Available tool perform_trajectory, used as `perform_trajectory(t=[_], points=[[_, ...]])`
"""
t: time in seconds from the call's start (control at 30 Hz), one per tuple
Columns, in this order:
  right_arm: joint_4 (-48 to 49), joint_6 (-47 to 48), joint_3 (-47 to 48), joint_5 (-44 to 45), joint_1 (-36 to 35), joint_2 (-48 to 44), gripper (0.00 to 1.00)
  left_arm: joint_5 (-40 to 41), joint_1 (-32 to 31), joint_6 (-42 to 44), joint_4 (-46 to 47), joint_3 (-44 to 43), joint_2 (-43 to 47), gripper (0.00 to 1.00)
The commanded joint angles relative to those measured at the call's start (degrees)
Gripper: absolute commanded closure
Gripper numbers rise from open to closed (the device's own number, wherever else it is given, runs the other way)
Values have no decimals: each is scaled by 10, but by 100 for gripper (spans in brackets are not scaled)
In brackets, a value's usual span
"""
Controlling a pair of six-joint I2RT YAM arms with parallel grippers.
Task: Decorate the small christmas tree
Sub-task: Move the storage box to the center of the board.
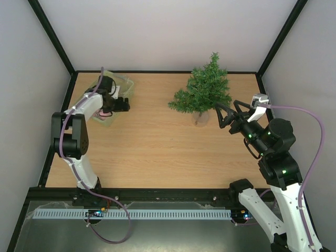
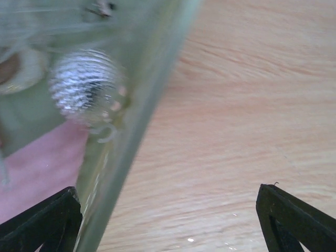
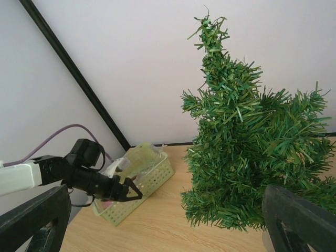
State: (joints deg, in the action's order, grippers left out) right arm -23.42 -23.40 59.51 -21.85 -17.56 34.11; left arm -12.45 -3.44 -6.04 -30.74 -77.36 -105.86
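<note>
Christmas tree looks bare, upper right; left claw and right claw gape wide, empty. Next, probably: lift a bauble from the basket.

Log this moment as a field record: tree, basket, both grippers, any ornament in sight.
tree: small christmas tree, upright at the far right of the table, no ornament visible on it
basket: pale green basket, far left corner
left arm: left gripper open, over the basket's right wall, holding nothing
right arm: right gripper open, just right of the tree's lower branches, empty
ornament: blurred silvery ball, apparently inside the basket near its wall
</note>
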Motion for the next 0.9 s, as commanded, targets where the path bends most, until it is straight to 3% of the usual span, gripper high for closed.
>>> perform_trajectory(t=[0.0, 0.3, 0.6, 0.87], points=[[-7, 4, -8, 7, -1, 3, 2, -17, -45, -39, 13, 20, 18, 11], [-2, -8, -2, -7, -3, 29, 2, 21, -113, -62, 38, 8, -9, 48], [-7, -9, -1, -2, -3, 48, 2, 1, -182, -78, 84, -3, -21, 61], [-2, -32, 2, -59, -3, 70, 2, -17, -205, -81, 107, -16, -29, 67]])
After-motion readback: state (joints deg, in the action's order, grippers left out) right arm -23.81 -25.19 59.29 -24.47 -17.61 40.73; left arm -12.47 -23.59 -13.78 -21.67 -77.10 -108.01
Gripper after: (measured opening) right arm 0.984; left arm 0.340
